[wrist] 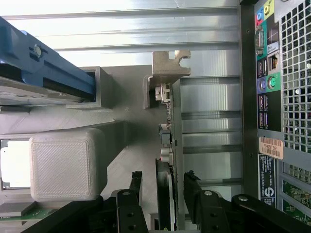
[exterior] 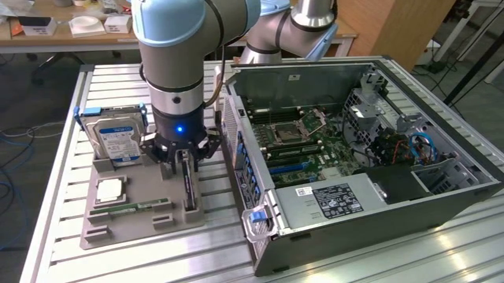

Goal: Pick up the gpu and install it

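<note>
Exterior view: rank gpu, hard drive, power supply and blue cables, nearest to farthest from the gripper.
1. gpu: on edge in the grey holder, between the open gripper's fingers.
2. hard drive: in the holder, toward the exterior view's left.
3. power supply: inside the computer case, exterior view's right.
4. blue cables: in the case, farthest right.

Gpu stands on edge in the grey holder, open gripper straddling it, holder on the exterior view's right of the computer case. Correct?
No. The exterior view shows the grey holder on its left of the computer case, not its right. The rest holds: the gpu stands on edge in the holder, the open gripper straddling it.
</note>
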Robot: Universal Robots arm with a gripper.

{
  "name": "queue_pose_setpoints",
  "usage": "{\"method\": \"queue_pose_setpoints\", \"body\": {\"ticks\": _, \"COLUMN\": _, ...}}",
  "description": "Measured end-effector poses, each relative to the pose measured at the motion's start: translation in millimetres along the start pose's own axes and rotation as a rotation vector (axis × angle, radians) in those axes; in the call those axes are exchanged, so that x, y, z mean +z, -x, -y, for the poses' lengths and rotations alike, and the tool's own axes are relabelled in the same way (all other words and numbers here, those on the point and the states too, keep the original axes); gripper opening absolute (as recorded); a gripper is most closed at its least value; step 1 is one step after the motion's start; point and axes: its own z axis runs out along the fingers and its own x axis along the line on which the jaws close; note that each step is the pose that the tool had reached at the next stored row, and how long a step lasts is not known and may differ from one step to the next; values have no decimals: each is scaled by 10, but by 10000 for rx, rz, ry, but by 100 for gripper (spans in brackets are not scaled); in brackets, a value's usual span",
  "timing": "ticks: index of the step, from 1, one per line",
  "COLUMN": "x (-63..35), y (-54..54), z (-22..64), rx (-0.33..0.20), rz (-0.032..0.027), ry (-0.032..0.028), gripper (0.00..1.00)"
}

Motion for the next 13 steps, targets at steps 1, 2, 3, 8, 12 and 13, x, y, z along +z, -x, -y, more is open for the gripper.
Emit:
{"method": "queue_pose_setpoints", "body": {"ticks": 1, "x": 0, "y": 0, "z": 0, "rx": 0, "rz": 0, "ry": 0, "gripper": 47}}
{"method": "queue_pose_setpoints", "body": {"ticks": 2, "x": 0, "y": 0, "z": 0, "rx": 0, "rz": 0, "ry": 0, "gripper": 47}}
{"method": "queue_pose_setpoints", "body": {"ticks": 3, "x": 0, "y": 0, "z": 0, "rx": 0, "rz": 0, "ry": -1, "gripper": 47}}
{"method": "queue_pose_setpoints", "body": {"ticks": 8, "x": 0, "y": 0, "z": 0, "rx": 0, "rz": -1, "ry": 0, "gripper": 47}}
{"method": "queue_pose_setpoints", "body": {"ticks": 12, "x": -1, "y": 2, "z": 29, "rx": 0, "rz": 0, "ry": -1, "gripper": 47}}
{"method": "queue_pose_setpoints", "body": {"ticks": 13, "x": -2, "y": 3, "z": 44, "rx": 0, "rz": -1, "ry": -1, "gripper": 47}}
